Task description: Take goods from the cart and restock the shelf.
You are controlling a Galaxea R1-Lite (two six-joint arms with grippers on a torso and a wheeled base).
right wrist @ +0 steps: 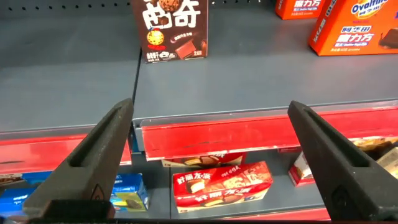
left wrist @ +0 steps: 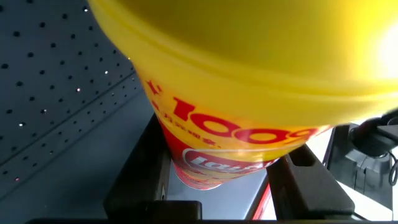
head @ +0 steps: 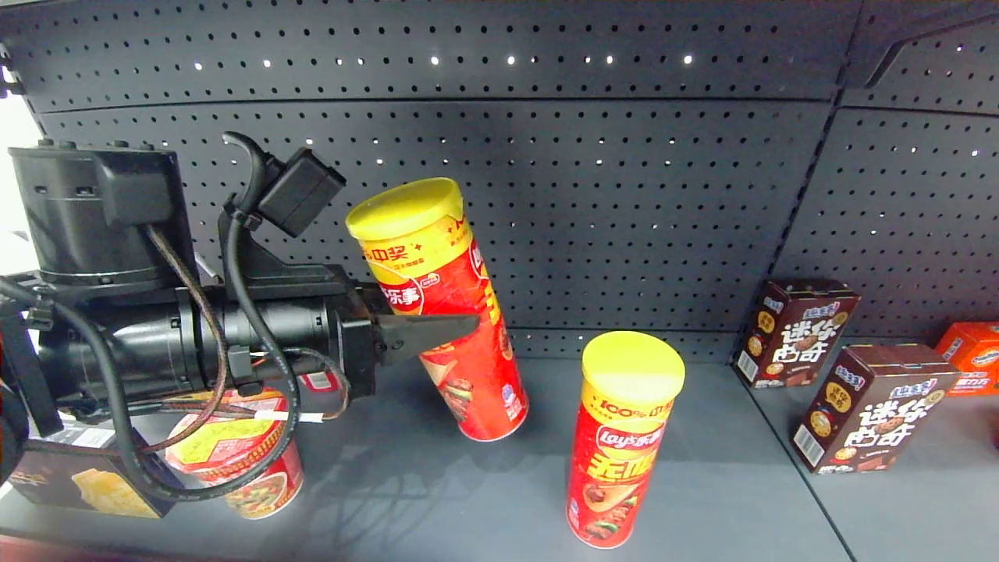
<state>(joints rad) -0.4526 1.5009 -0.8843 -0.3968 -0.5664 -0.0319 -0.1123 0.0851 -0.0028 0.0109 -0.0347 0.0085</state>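
Glossy red cylindrical can [head: 456, 269], yellow-lidded, tilts clenched in left jaws; right jaws gape wide.

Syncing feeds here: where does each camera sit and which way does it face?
Head view: robot's head, facing forward and down at the shelf; left gripper holds a tilted chip can.
Left wrist view: left wrist, looking along its fingers at that can.
Right wrist view: right wrist, facing shelf fronts past the open right gripper.
Shared: head and left wrist views both show the chip can.
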